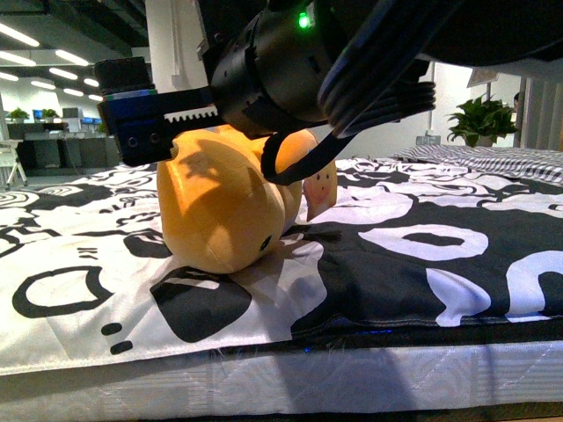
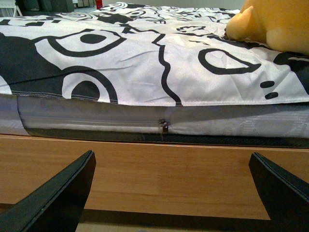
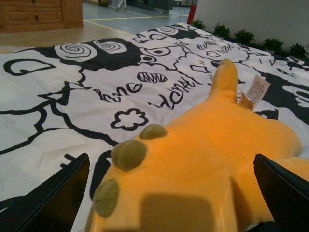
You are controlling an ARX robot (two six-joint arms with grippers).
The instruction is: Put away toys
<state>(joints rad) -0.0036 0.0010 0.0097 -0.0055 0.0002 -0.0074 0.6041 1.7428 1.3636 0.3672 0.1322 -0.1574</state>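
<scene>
The toy, an orange-yellow plush animal (image 1: 224, 207) with a pale pinkish face part (image 1: 318, 187), lies on the black-and-white patterned bed cover (image 1: 422, 237). My right gripper (image 3: 171, 203) is open right above the plush (image 3: 203, 159), its fingers on either side of the body with greenish spots. In the front view the right arm's wrist (image 1: 264, 75) hangs over the toy. My left gripper (image 2: 174, 193) is open and empty, low in front of the wooden bed frame (image 2: 159, 174); a corner of the plush (image 2: 275, 21) shows far off.
The mattress edge with a zipper (image 2: 164, 126) runs above the wooden frame. A paper tag (image 3: 255, 92) sticks out of the plush. Potted plants (image 1: 482, 119) stand behind the bed. A wooden cabinet (image 3: 38, 14) stands on the floor beyond the bed.
</scene>
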